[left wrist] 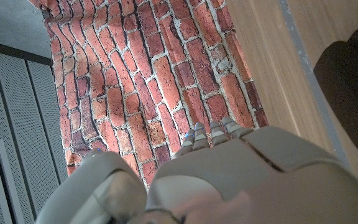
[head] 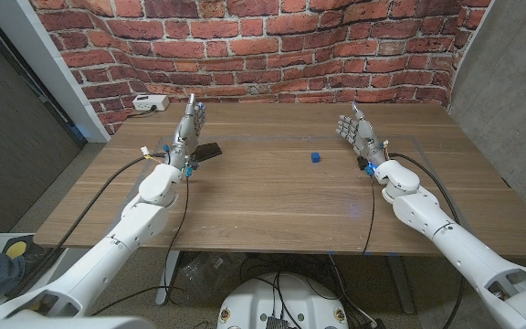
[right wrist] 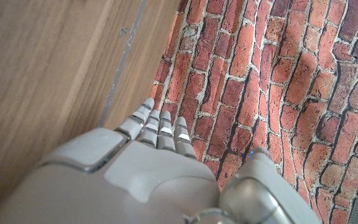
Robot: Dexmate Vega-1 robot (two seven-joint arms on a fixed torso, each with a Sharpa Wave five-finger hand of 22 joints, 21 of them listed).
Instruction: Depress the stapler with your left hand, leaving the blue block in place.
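Left hand (head: 190, 123) and right hand (head: 352, 128) empty, fingers apart; one stapler (head: 208, 151), one blue block (head: 315, 157).

White power strip (head: 150, 103) at table's (head: 272, 206) far-left corner.

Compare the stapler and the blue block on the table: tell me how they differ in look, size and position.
The stapler is black and elongated; the blue block is a bright blue, compact cube. The stapler is clearly the larger; the blue block is tiny beside it. The stapler lies right next to the left hand; the blue block sits alone near the table's middle, apart from the right hand. Both rest on the wooden table, and neither is held.
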